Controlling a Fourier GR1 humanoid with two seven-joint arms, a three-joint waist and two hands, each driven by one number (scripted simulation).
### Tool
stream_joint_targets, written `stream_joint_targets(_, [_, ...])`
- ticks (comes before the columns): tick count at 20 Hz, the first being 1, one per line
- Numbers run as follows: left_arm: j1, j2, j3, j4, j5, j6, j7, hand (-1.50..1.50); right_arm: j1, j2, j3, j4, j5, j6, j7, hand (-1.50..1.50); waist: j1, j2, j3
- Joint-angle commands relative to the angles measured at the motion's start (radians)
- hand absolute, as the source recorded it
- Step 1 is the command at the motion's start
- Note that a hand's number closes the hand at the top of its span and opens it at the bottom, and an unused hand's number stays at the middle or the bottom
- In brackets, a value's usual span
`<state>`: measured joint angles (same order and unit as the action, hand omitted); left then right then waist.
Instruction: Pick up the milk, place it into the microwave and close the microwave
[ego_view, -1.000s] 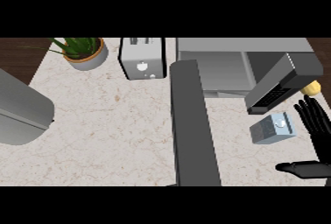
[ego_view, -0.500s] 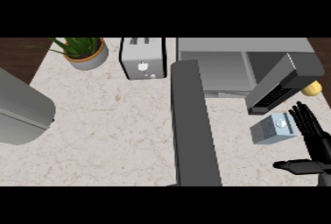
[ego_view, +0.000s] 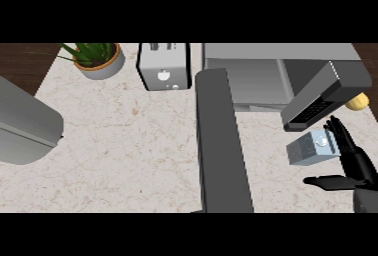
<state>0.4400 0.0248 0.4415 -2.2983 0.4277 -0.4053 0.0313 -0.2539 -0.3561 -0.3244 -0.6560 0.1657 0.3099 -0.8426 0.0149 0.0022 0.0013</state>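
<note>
The milk (ego_view: 311, 148) is a small grey-blue carton with a round cap, standing on the counter just below the microwave's control panel (ego_view: 319, 100). My right hand (ego_view: 356, 166) is open at the carton's right side. Its straight fingers (ego_view: 341, 137) reach up along the carton's right edge, and its thumb (ego_view: 328, 182) points left below the carton. The grey microwave (ego_view: 251, 75) stands at the back right with its cavity showing. Its dark door (ego_view: 221, 150) stands open, running down the middle of the view. My left hand does not show.
A silver toaster (ego_view: 164, 67) stands at the back, with a potted plant (ego_view: 96, 59) to its left. A yellow object (ego_view: 358, 101) lies right of the microwave. A big rounded grey shape (ego_view: 22, 125) fills the left edge. Marble counter (ego_view: 125, 150) spreads between it and the door.
My right hand has shifted left, closing in on the milk carton; its thumb has moved left and slightly up beneath it. The carton and the door have not moved.
</note>
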Motion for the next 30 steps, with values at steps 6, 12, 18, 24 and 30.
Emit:
stream_joint_targets(6, [0.023,0.011,0.033,0.021,0.035,-0.04,-0.011,-1.5,-0.119,-0.024,0.015,0.289,0.057,-0.038,-0.236,-1.5,0.011,0.004,0.001])
stream_joint_targets(12, [-0.007,0.006,-0.008,-0.004,0.01,0.005,0.003,-1.5,-0.186,-0.033,0.03,0.312,0.049,0.016,-0.226,1.5,0.014,0.008,0.003])
stream_joint_targets(18, [0.038,-0.02,-0.017,-0.036,0.005,-0.022,-0.001,-1.5,-0.166,0.019,0.063,0.244,0.069,-0.089,-0.3,1.5,0.012,0.002,0.002])
stream_joint_targets(24, [-0.004,0.009,0.008,0.004,0.037,-0.002,0.023,-1.5,-0.154,0.027,0.09,0.217,0.05,-0.013,-0.312,1.5,0.0,0.002,0.001])
stream_joint_targets(30, [0.058,0.025,0.069,-0.027,0.105,-0.052,0.007,-1.5,-0.166,0.161,0.038,0.231,0.002,-0.229,-0.306,1.5,0.009,0.0,0.0])
